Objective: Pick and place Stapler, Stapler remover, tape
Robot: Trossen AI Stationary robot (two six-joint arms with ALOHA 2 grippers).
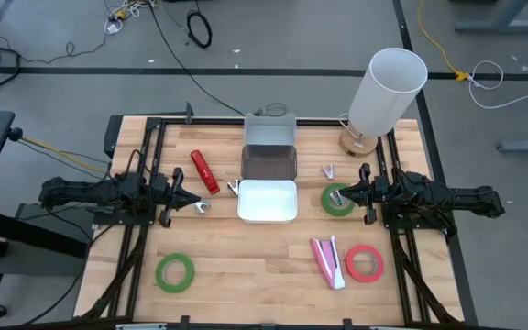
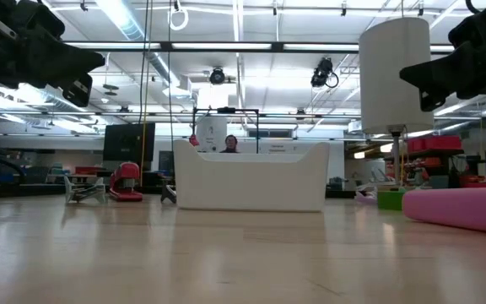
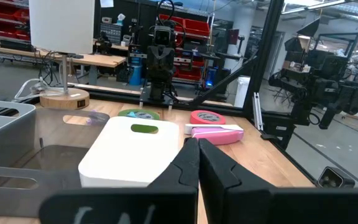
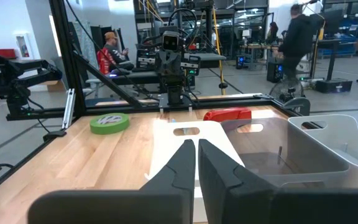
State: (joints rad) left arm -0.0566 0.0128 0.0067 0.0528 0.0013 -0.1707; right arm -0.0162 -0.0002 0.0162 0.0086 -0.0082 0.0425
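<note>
A red stapler [image 1: 204,171] lies on the table left of the bins, and a pink stapler [image 1: 329,261] lies near the front right beside a red tape roll [image 1: 364,263]. One green tape roll [image 1: 174,272] lies flat at the front left; another [image 1: 337,200] lies under my right gripper's tips. A silver stapler remover [image 1: 203,207] rests by my left gripper, and a purple one [image 1: 329,171] sits right of the bins. My left gripper [image 1: 186,197] and my right gripper [image 1: 346,194] hover level at the table's sides, both shut and holding nothing.
A white tray [image 1: 267,201] sits mid-table with two grey bins [image 1: 269,163] behind it. A white-shaded lamp [image 1: 383,96] stands on a wooden base at the back right. A black frame [image 1: 154,128] rims the table. People show in the room beyond.
</note>
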